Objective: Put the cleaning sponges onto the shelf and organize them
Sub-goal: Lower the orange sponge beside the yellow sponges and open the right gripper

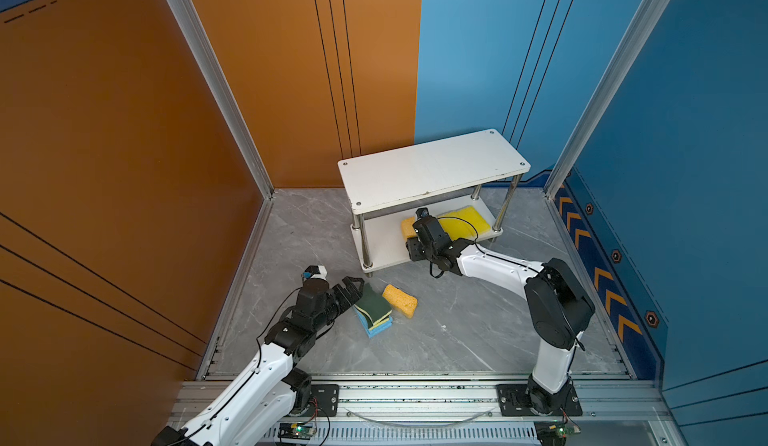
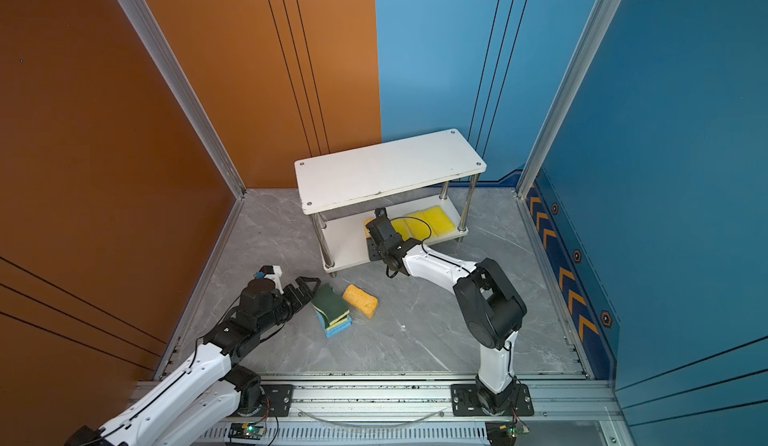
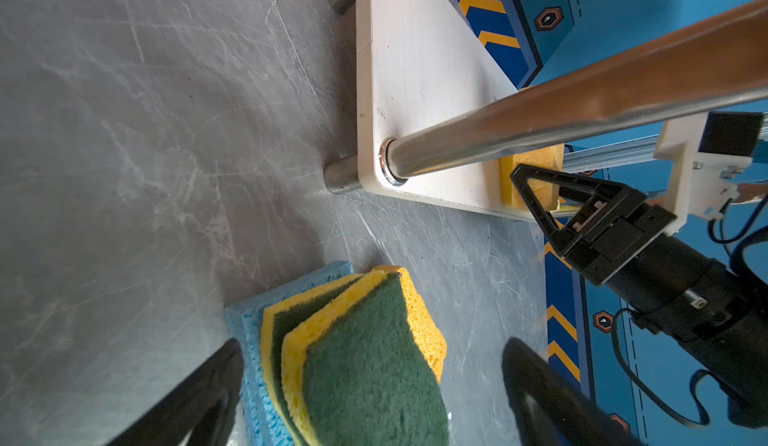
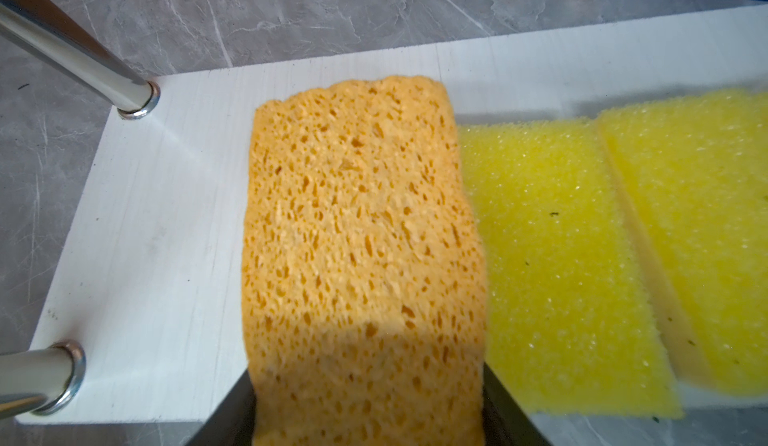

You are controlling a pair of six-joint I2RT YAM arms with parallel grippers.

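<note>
An orange sponge [image 4: 361, 236] is lying over the shelf's lower board [image 4: 166, 223], its near end clamped between the right fingers [image 4: 507, 415], its long edge just beside the yellow sponges [image 4: 552, 257]; bare board is showing toward the posts [image 4: 83, 65]. On the tabletop [image 1: 457, 331], the left fingers [image 3: 199, 398] are standing wide at the stacked sponges [image 1: 374, 311], near a loose orange sponge [image 1: 400, 300].

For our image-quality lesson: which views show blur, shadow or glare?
Left wrist view: the left end effector is blurred, the chrome post glares. Right wrist view: shadow crosses the held orange sponge. In both top views: sharp, though the shelf shades its lower tier.
</note>
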